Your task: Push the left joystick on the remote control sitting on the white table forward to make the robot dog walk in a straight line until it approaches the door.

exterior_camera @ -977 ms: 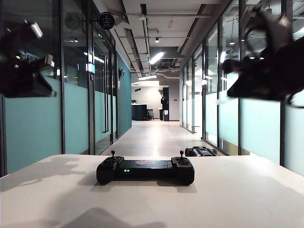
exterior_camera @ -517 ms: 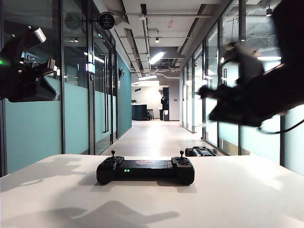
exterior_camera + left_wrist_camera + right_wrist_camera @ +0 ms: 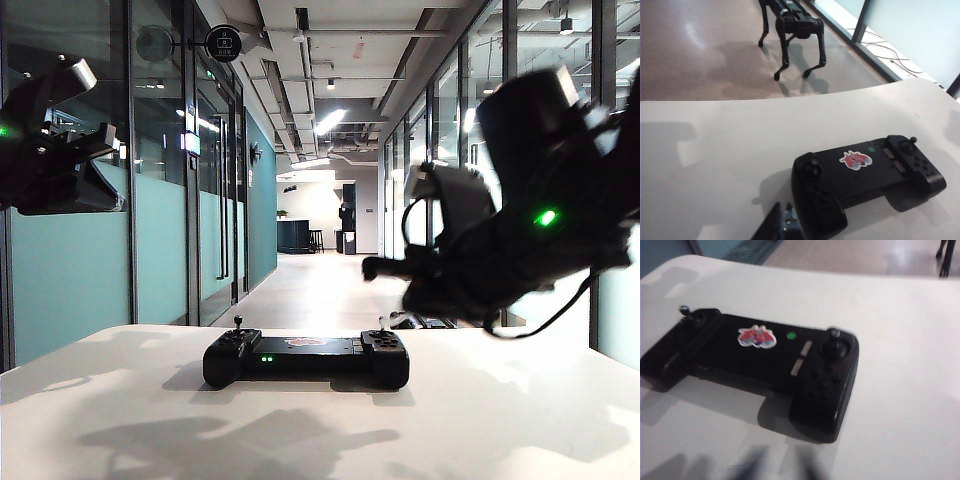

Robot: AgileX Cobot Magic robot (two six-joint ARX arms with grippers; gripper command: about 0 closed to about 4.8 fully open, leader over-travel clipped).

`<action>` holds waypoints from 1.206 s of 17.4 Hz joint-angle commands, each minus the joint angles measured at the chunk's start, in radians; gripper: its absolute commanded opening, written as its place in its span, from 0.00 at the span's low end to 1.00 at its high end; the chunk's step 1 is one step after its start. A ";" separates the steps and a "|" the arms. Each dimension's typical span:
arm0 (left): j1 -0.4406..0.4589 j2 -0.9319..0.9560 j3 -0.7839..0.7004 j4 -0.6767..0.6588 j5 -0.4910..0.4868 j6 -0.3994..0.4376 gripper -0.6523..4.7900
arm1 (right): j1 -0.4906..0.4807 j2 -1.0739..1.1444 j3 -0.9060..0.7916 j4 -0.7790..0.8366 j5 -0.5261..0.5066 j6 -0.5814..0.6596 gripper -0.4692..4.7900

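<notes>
Left wrist view alone shows robot dog (image 3: 792, 30) beyond remote control (image 3: 306, 358), right gripper (image 3: 385, 267) hovers by remote's right end, both grippers' jaw states unclear

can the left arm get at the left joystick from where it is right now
Probably yes. The left gripper hangs high on the left, above the table; nothing lies between it and the left joystick. The right gripper hovers by the remote's other end, off that path.
</notes>
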 commanded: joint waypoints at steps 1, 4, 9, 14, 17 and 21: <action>0.000 -0.003 0.004 0.020 0.005 0.004 0.11 | 0.011 0.038 0.037 0.012 0.047 0.021 0.66; 0.000 -0.003 0.005 0.020 0.005 0.004 0.11 | 0.026 0.060 0.069 0.005 0.098 0.021 0.74; 0.000 -0.003 0.005 0.020 0.005 0.004 0.11 | 0.029 0.108 0.166 -0.094 0.128 0.021 0.74; 0.000 -0.003 0.005 0.020 0.005 0.003 0.11 | 0.028 0.160 0.243 -0.158 0.129 0.020 0.74; 0.000 -0.003 0.005 0.020 0.005 0.003 0.11 | 0.023 0.172 0.250 -0.167 0.133 0.020 0.74; 0.000 -0.003 0.005 0.020 0.005 0.003 0.11 | 0.001 0.188 0.251 -0.166 0.103 0.021 0.74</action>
